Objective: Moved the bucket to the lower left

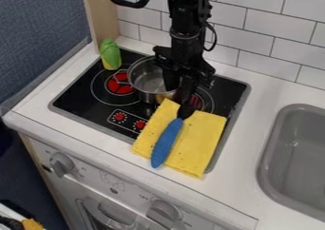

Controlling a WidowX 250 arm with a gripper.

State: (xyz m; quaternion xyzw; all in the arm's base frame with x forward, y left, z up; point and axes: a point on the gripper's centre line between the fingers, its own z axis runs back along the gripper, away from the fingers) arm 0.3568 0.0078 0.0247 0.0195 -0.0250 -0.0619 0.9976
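One parted hand (179, 89) at the pot (146, 81)

Cooktop (75, 96): smooth, glossy black panel
Pot (145, 76) on cooktop: shiny metal
Cloth (202, 139) across cooktop's front edge: matt fabric
Wall tiles (273, 20) behind cooktop: smooth, glossy
Sink (269, 165) beside cooktop: smooth grey
Worktop (256, 114) around cooktop: smooth, pale

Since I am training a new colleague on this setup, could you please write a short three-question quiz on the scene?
1. True or false: the blue handle lies on top of the yellow cloth.
2. Fill in: in this view, the green-and-yellow corn is to the ___ of the metal pot.
3. Which is grey: (a) the corn, (b) the sink, (c) the cloth?

Key: 1 true; 2 left; 3 b.
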